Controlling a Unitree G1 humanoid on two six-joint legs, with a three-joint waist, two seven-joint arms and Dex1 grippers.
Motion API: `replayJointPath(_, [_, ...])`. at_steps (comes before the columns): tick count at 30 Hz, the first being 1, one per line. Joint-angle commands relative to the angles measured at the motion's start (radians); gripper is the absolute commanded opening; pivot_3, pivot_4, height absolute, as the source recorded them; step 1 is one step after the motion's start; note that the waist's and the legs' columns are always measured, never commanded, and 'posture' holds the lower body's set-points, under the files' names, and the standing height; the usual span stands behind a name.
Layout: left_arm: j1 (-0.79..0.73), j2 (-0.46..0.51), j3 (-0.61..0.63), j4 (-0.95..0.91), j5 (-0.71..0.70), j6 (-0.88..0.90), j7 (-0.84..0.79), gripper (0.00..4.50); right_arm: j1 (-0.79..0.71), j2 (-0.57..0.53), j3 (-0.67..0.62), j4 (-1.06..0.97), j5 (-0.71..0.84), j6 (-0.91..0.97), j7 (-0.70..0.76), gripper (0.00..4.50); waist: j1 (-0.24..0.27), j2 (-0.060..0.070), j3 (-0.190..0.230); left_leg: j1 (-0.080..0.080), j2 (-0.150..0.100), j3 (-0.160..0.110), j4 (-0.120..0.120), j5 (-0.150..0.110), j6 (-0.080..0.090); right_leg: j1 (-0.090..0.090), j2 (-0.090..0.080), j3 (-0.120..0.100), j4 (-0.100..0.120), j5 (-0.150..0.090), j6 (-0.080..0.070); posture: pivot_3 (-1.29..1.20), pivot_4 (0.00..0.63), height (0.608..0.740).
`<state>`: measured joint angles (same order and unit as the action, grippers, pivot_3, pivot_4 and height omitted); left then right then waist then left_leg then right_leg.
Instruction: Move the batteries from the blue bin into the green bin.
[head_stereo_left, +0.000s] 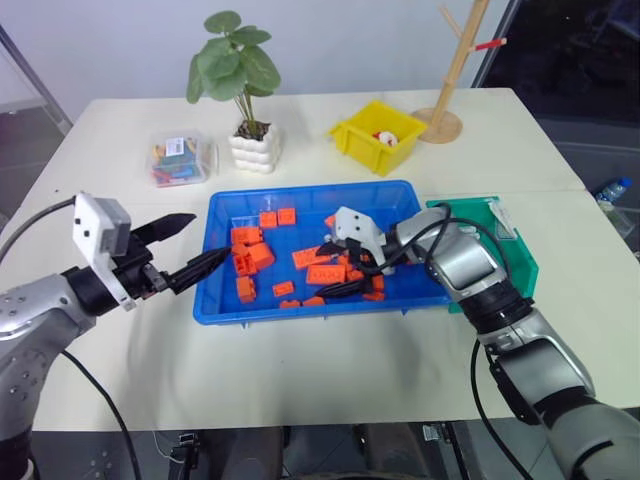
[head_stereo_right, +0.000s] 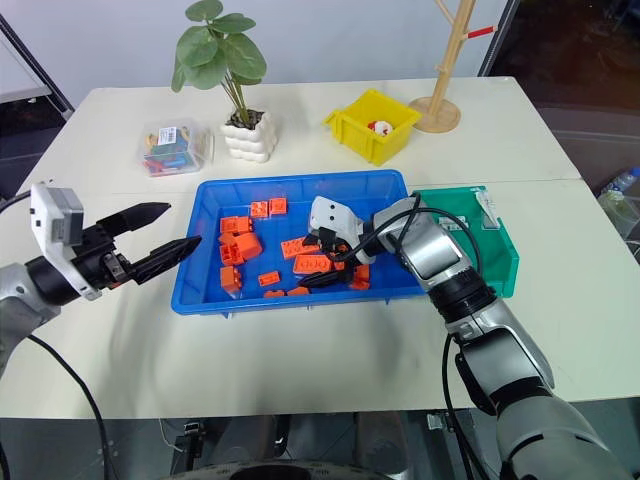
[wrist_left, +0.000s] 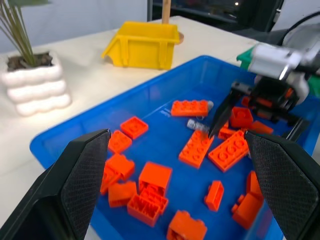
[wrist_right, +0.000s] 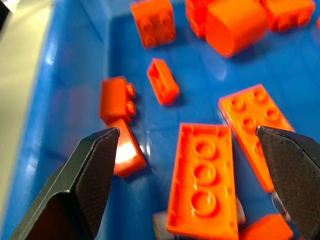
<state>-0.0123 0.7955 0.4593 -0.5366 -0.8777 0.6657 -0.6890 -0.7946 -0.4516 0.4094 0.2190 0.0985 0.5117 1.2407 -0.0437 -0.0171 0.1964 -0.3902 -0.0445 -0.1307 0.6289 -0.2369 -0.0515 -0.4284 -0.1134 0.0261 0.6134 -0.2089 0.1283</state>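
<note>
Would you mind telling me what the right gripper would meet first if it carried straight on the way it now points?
Probably the long orange brick lying flat between its open fingers on the floor of the blue bin; depth is hard to judge.

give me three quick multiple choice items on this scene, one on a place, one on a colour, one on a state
1. Where is the right gripper?
A. over the blue bin
B. over the yellow bin
C. beside the plant

2. What colour are the bricks in the blue bin?
A. white
B. orange
C. purple

3. How do the left gripper's jaws stand?
A. shut on a brick
B. shut empty
C. open

Answers:
1. A, its black fingers hang among the bricks inside the blue bin.
2. B, every brick there is orange.
3. C, the two fingers are spread apart with nothing between them, left of the bin.
</note>
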Motion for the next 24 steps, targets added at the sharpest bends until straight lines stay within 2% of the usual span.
replayJointPath(1, [-0.006, 0.008, 0.034, -0.039, -0.020, -0.005, 0.011, 4.50, -0.019, -0.001, -0.003, 0.023, -0.015, -0.038, 0.000, 4.49, -0.001, 0.000, 0.000, 0.000, 0.000, 0.000, 0.000, 0.000, 0.000, 0.000, 0.000, 0.000, 0.000, 0.000, 0.000, 0.00, 0.150, 0.740])
replayJointPath(5, [-0.003, 0.005, 0.037, -0.039, -0.016, -0.011, 0.017, 4.50, -0.023, -0.005, 0.006, 0.049, -0.029, -0.058, 0.013, 4.49, -0.001, 0.000, 0.000, 0.000, 0.000, 0.000, 0.000, 0.000, 0.000, 0.000, 0.000, 0.000, 0.000, 0.000, 0.000, 0.00, 0.150, 0.740])
replayJointPath(6, [-0.003, 0.004, 0.038, -0.039, -0.016, -0.013, 0.019, 4.50, -0.023, -0.007, 0.010, 0.056, -0.034, -0.065, 0.017, 4.25, 0.000, 0.000, 0.000, 0.000, 0.000, 0.000, 0.000, 0.000, 0.000, 0.000, 0.000, 0.000, 0.000, 0.000, 0.000, 0.00, 0.150, 0.740])
replayJointPath(8, [-0.005, 0.002, 0.039, -0.037, -0.016, -0.016, 0.021, 4.50, -0.024, -0.006, 0.014, 0.067, -0.038, -0.072, 0.024, 3.68, 0.000, 0.000, 0.000, 0.000, 0.000, 0.000, 0.000, 0.000, 0.000, 0.000, 0.000, 0.000, 0.000, 0.000, 0.000, 0.00, 0.150, 0.740])
replayJointPath(13, [-0.006, 0.002, 0.045, -0.032, -0.016, -0.022, 0.022, 4.50, -0.030, -0.002, 0.011, 0.069, -0.041, -0.079, 0.043, 1.20, -0.001, 0.000, 0.000, 0.000, 0.000, 0.000, 0.000, 0.000, 0.000, 0.000, 0.000, 0.000, 0.000, 0.000, 0.000, 0.00, 0.150, 0.740])
replayJointPath(20, [-0.004, -0.002, 0.046, -0.018, -0.006, -0.032, 0.019, 4.50, -0.063, 0.025, -0.015, 0.070, -0.031, -0.085, 0.017, 1.20, -0.001, 0.000, 0.000, 0.000, 0.000, 0.000, 0.000, 0.000, 0.000, 0.000, 0.000, 0.000, 0.000, 0.000, 0.000, 0.00, 0.150, 0.740])
replayJointPath(24, [0.002, -0.005, 0.041, -0.010, 0.002, -0.041, 0.015, 4.50, -0.143, 0.082, -0.066, 0.063, 0.014, -0.041, -0.019, 1.20, -0.002, 0.000, 0.000, 0.000, 0.000, 0.000, 0.000, 0.000, 0.000, 0.000, 0.000, 0.000, 0.000, 0.000, 0.000, 0.00, 0.150, 0.740])
